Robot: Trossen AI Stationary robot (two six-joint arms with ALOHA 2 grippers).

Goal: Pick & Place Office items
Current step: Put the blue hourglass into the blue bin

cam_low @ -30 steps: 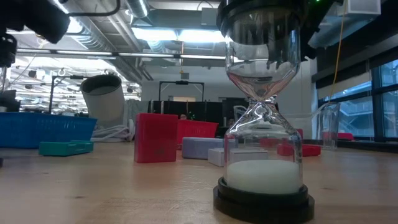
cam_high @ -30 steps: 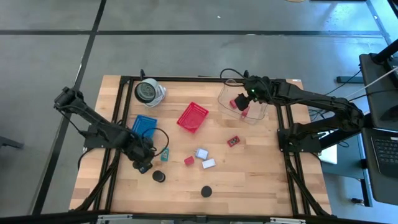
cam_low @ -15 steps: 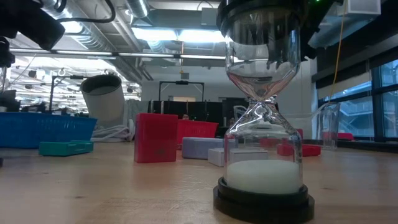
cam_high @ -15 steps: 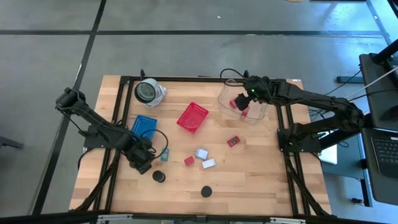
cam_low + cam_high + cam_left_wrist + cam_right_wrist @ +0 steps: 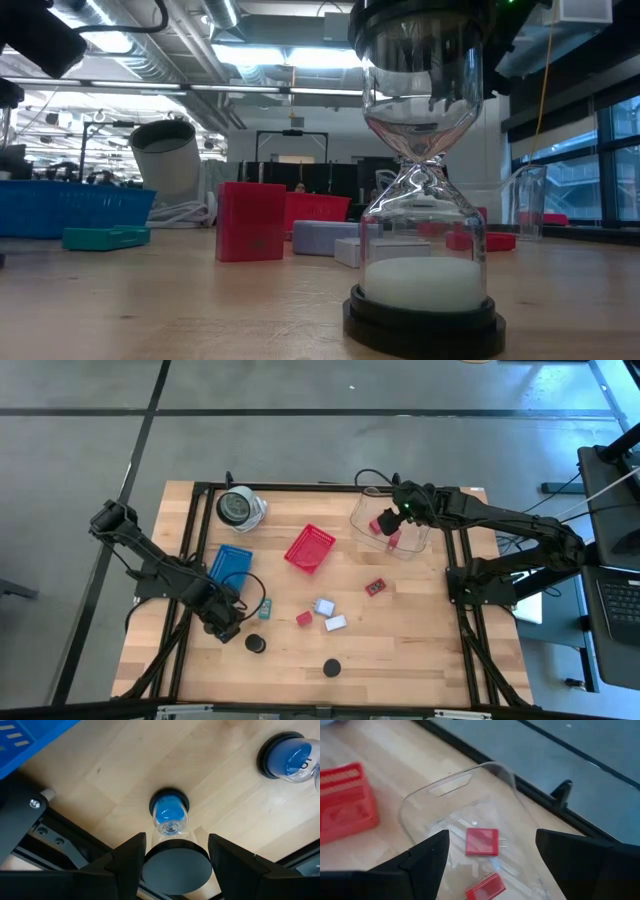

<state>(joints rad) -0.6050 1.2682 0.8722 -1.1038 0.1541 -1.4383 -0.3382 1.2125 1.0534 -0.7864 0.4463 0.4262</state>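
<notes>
My left gripper (image 5: 226, 628) (image 5: 176, 847) stands near the table's left front, pointing down, shut on a small hourglass with blue sand (image 5: 169, 815). A second blue-sand hourglass (image 5: 256, 643) (image 5: 289, 760) stands on the table beside it. A white-sand one (image 5: 331, 668) (image 5: 420, 270) stands upright on its black base near the front edge. My right gripper (image 5: 392, 520) (image 5: 492, 862) hovers open above a clear plastic container (image 5: 470, 785) with two red blocks (image 5: 481, 841) in it. A teal piece (image 5: 265, 610), a red block (image 5: 304, 618) and pale rectangles (image 5: 330, 614) lie mid-table. My left gripper pinches the hourglass by its black top cap (image 5: 152, 865), one finger on each side of the cap's rim. The fingers come from above, pointing down. The hourglass stays upright below them; whether its lower base (image 5: 170, 799) rests on the table, I cannot tell.
A blue square tray (image 5: 231, 563) lies just behind the left gripper and a red mesh basket (image 5: 309, 547) at mid-table. A grey cylinder (image 5: 240, 508) lies at the far left. A small red piece (image 5: 375, 587) sits right of centre. Bare wood shows at the front right.
My left gripper has edged a little toward the table's left edge and rolled slightly, keeping its hold on the hourglass. The right arm has kept still.
</notes>
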